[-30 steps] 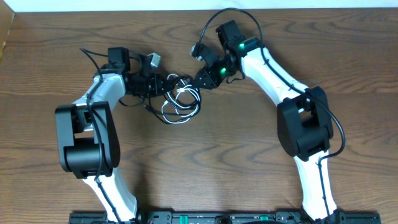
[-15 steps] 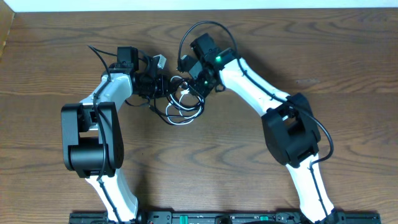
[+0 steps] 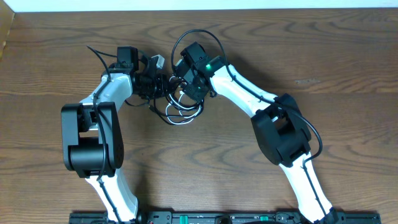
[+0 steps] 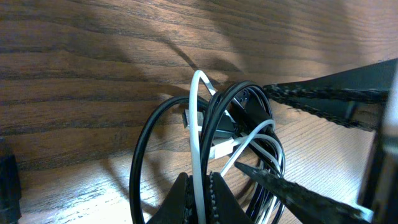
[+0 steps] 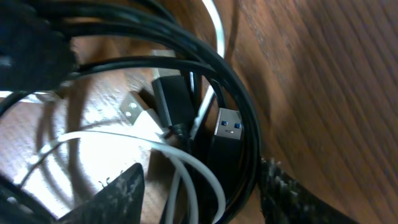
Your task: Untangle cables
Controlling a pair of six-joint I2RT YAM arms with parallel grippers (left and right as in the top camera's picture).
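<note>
The worktop (image 4: 74, 62) is dark brown wood with a strong wavy grain. On it, between the two arms, the black cable (image 4: 140, 162) and the white cable (image 4: 198, 112) lie wound together in loose, overlapping round loops. Both are smooth and glossy, and the white one is thinner.

The left tool (image 4: 198, 177) is clenched on the white cable, which rises in a narrow arch from between its rough dark fingers.

The right tool (image 5: 202, 168) is released. Its rough, grainy black fingers (image 5: 118, 196) stand wide apart on either side of the tangle, with strands of both cables running between them. Just beyond those fingers a black plug (image 5: 227, 127) with a rectangular metal mouth and blue insert sits inside the black loop. Beside it is a flat silver plug (image 5: 132, 107).
</note>
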